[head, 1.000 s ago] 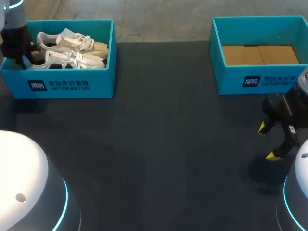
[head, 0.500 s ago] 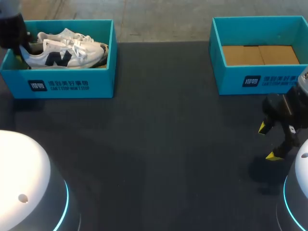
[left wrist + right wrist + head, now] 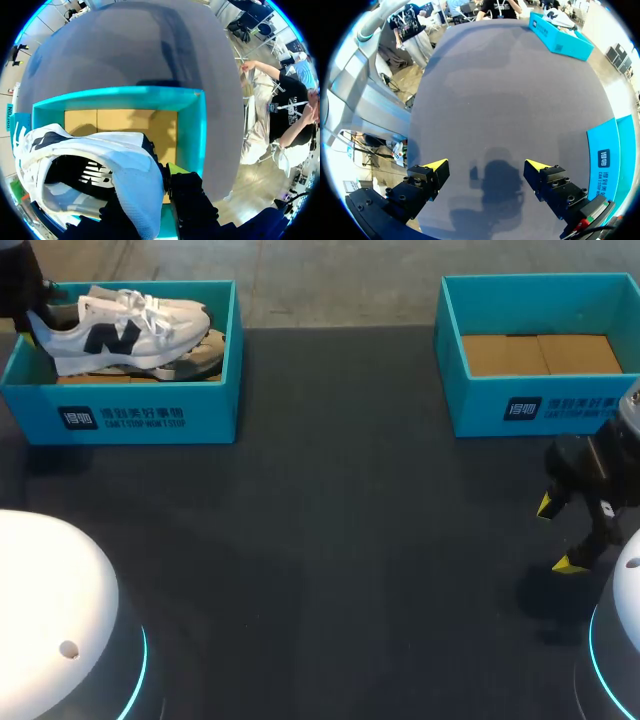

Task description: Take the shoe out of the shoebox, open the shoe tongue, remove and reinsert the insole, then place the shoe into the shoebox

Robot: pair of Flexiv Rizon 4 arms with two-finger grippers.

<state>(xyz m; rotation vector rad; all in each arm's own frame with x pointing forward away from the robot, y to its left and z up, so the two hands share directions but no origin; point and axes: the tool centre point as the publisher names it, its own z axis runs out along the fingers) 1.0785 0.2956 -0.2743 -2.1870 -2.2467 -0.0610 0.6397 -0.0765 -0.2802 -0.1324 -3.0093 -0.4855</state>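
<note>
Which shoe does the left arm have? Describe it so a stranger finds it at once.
Look to the teal shoebox at the table's far left corner, the one holding two shoes. The white sneaker is the upper one, its heel in the left gripper. A dark logo on its side sets it apart from the beige shoe beneath it.

Shoe (image 3: 120,335) heel between left gripper (image 3: 166,175) fingers, shoebox (image 3: 150,412) under them. Second box (image 3: 540,405) beside right gripper (image 3: 487,166) fingers, table (image 3: 330,540) under.
</note>
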